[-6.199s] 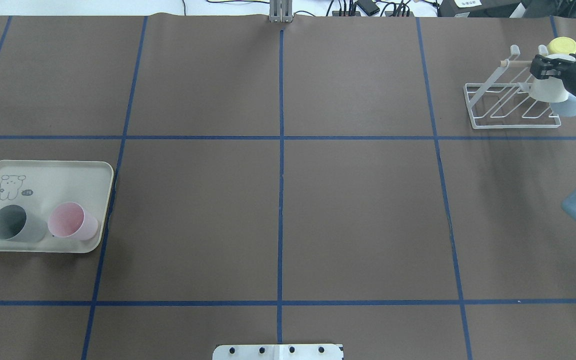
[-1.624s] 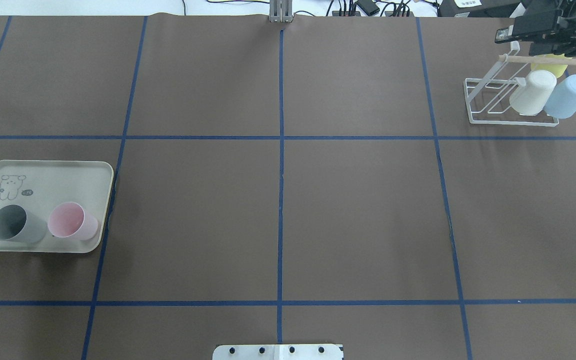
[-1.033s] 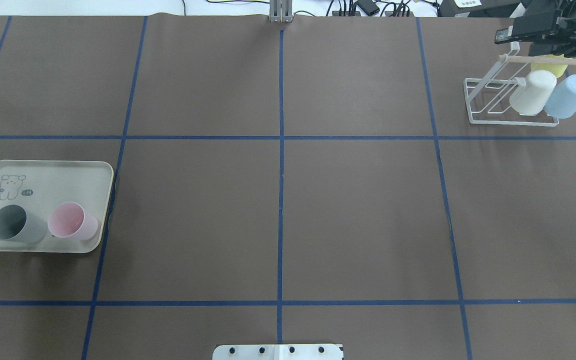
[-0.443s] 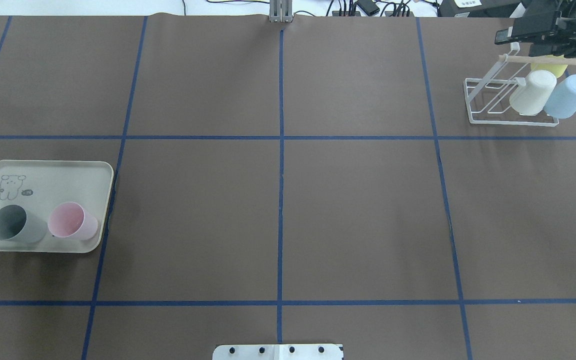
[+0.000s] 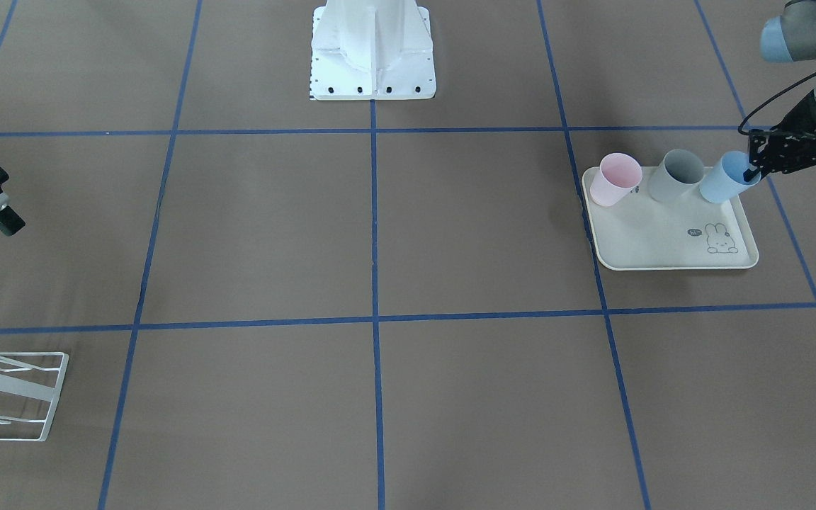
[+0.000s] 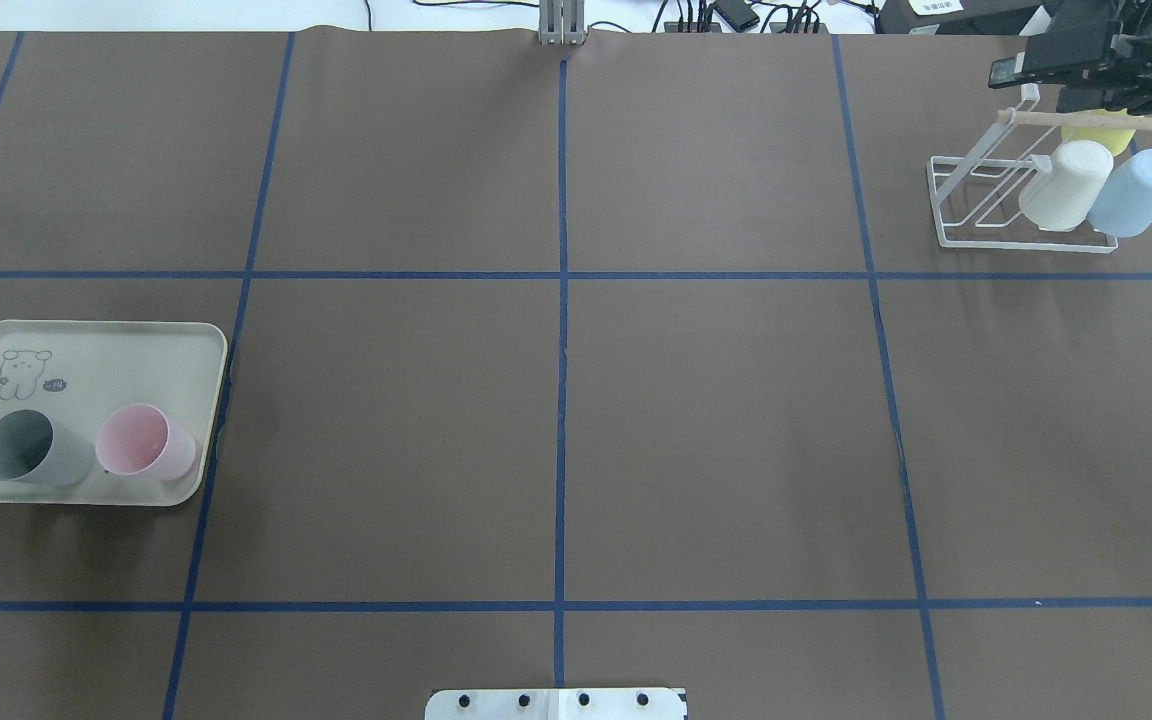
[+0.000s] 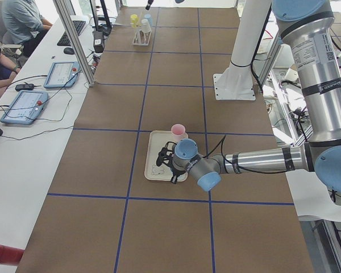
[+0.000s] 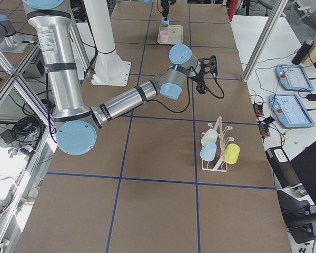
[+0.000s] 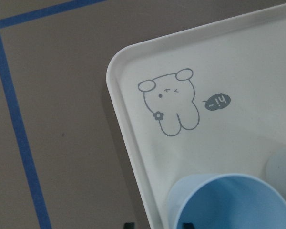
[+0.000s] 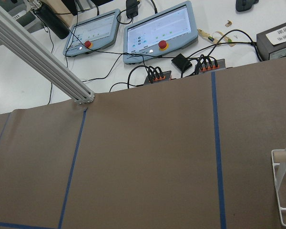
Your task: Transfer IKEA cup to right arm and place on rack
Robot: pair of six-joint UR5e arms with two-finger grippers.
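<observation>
A light-blue IKEA cup (image 5: pixel 722 181) (image 9: pixel 229 202) stands on the cream rabbit-print tray (image 5: pixel 663 244) next to a grey cup (image 5: pixel 673 176) and a pink cup (image 5: pixel 613 180). My left gripper (image 5: pixel 754 168) is at the blue cup's rim. In the left wrist view its fingertips (image 9: pixel 128 224) straddle the cup wall with a gap showing, and it is closing. The white wire rack (image 6: pixel 976 215) holds a cream cup (image 6: pixel 1066 185), a pale-blue cup (image 6: pixel 1136 192) and a yellow cup (image 6: pixel 1096 135). The right arm's gripper (image 6: pixel 1031 82) hovers open and empty just behind the rack.
The robot's white base (image 5: pixel 372 49) stands at the table's near edge. Beyond the far edge lie cables and control tablets (image 10: pixel 157 31). People sit at a desk (image 7: pixel 23 85) on the left side. Blue tape lines grid the brown table.
The right gripper has let go of the cream cup on the rack and pulled up and back, then stayed still. The blue cup on the tray has just shifted slightly leftward.
</observation>
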